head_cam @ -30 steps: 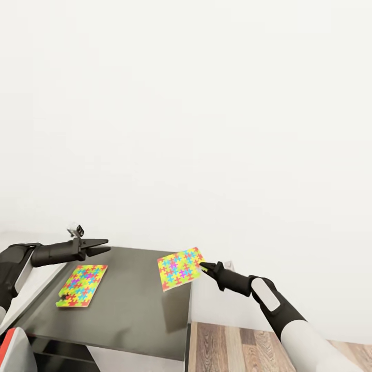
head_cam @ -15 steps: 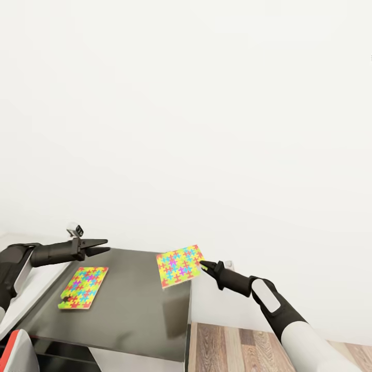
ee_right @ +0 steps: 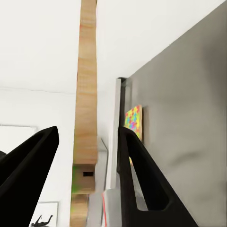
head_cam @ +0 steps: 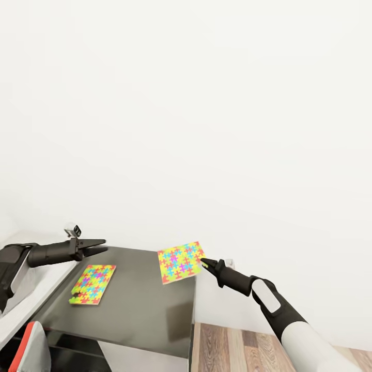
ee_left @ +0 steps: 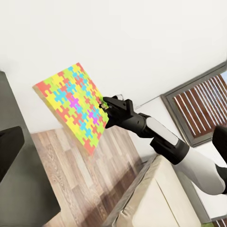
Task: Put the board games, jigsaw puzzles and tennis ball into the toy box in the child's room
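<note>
**Right gripper carrying one jigsaw, second one waiting**

Fingers of the right gripper point(head_cam: 202, 261), at lower centre of the head view, are pinching the raised jigsaw puzzle point(head_cam: 179, 261) by its edge above the dark-grey table section point(head_cam: 139, 315). At lower left, the left gripper point(head_cam: 99, 245) is hovering, open and empty, over the other jigsaw puzzle point(head_cam: 93, 284), which is lying flat.

Left wrist view is showing the lifted puzzle point(ee_left: 74, 106) centre-left.

Right wrist view is showing its wooden edge point(ee_right: 87, 109) between the fingertips.

Judging by this, both puzzles are awaiting the toy box.

One jigsaw puzzle point(head_cam: 93, 284), a thin square of yellow, red, blue and green pieces, lies flat on the table's point(head_cam: 139, 310) dark-grey section. The second puzzle point(head_cam: 179, 262) hangs tilted above the table's right edge, pinched at its corner by the right gripper point(head_cam: 203, 262).
</note>
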{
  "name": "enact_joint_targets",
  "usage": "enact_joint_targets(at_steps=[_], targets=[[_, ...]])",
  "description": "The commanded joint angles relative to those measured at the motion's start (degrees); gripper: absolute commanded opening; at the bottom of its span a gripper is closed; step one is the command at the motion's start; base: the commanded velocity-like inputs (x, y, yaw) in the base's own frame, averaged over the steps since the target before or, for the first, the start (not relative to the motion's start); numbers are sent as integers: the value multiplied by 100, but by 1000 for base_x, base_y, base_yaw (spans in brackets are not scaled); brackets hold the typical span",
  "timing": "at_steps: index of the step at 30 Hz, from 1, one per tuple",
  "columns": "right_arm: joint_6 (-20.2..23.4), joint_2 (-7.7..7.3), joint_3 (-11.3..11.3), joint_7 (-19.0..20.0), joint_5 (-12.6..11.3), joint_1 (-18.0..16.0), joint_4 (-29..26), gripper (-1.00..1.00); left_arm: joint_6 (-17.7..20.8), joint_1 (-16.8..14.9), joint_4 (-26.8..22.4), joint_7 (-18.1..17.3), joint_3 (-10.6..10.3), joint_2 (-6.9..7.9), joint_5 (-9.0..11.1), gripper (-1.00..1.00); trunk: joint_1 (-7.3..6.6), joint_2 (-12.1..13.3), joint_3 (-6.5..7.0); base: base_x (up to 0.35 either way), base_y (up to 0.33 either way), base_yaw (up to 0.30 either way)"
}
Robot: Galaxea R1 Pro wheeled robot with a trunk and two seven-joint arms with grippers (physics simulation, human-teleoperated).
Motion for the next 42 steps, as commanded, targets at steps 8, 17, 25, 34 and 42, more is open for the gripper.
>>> enact_joint_targets(at_steps=[8, 17, 25, 34, 42], targets=[[-2, -6, 21, 118, -10, -4, 6, -100, 61, 2, 0, -23, -7, 1, -6, 100, -175, 317, 144, 0, 0, 53], [-12, -2, 22, 135, -8, -4, 1, -100, 61, 4, 0, -23, -5, 1, -9, 100, -373, 678, 326, 0, 0, 88], [-13, -2, 21, 173, -9, -4, 1, -100, 61, 4, 0, -23, -10, 1, -12, 100, -549, 999, 473, 0, 0, 19], [-55, -3, 21, 177, -9, 21, 1, -100, 60, 4, 0, -23, -11, 1, -12, 100, -746, 1360, 636, 0, 0, 33], [-121, 5, 28, 176, -9, 31, 1, -100, 60, 12, 0, -23, -10, 1, -12, 100, -922, 1681, 795, 0, 0, 253]])
